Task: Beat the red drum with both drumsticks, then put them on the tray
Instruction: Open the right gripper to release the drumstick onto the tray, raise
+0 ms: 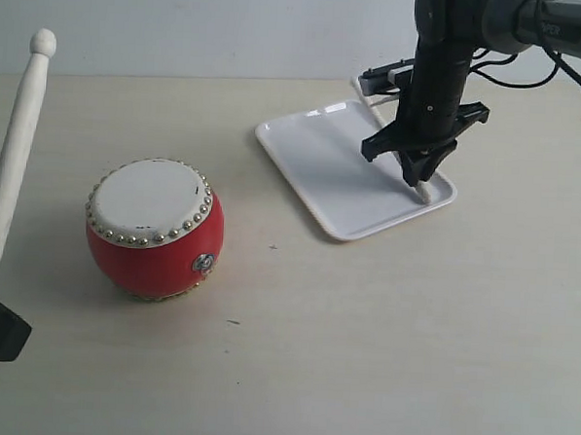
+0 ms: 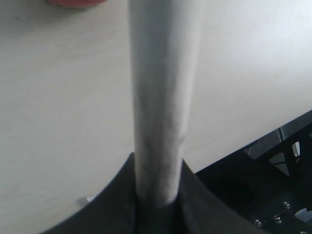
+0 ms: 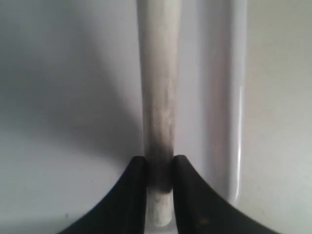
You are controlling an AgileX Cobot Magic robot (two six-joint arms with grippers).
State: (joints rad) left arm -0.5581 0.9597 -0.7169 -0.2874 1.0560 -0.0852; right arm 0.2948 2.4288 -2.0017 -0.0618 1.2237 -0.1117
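Your right pincer (image 1: 420,176) pinches a stick (image 3: 158,97) over the tray (image 1: 313,155); your left pincer (image 2: 157,200) pinches another stick (image 1: 11,154) well left of it.

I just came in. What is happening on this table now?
The right gripper is shut on one drumstick and holds it down at the white tray, near its right corner; I cannot tell whether it touches. The left gripper is shut on the other drumstick, pointing up beside the red drum on the table.
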